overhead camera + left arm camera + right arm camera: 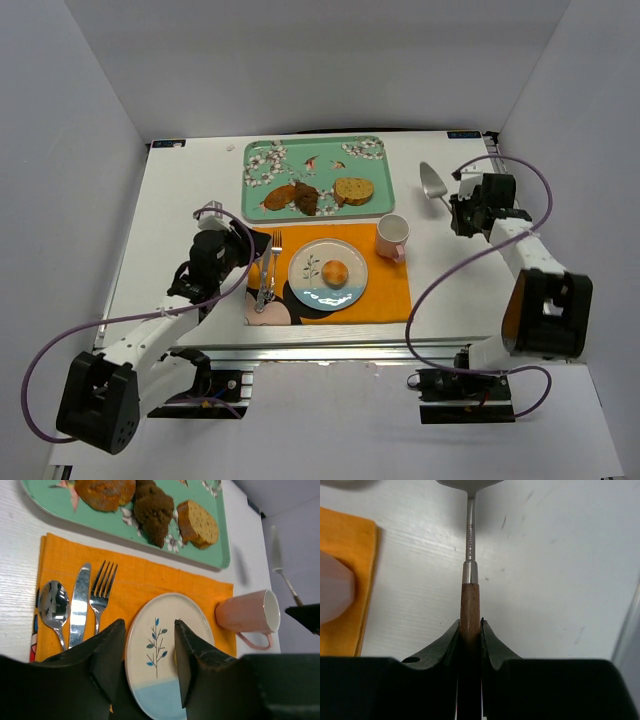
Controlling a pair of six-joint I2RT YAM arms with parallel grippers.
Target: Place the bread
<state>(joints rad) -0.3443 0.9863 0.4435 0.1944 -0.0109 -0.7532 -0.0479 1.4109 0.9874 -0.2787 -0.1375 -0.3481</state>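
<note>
My left gripper (148, 630) hangs just left of the plate (312, 287) with its jaws apart. The small round bun (335, 272) sits in the middle of the plate, so I think it is home and I should back away slowly without bumping it. Far right of the plate, my right gripper (470, 626) squeezes a cake server (469, 600) by its wooden handle.

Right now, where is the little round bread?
In the top view, the bread sits on the plate in the middle of the orange placemat, between the fork on its left and the pink mug up to its right.
</note>
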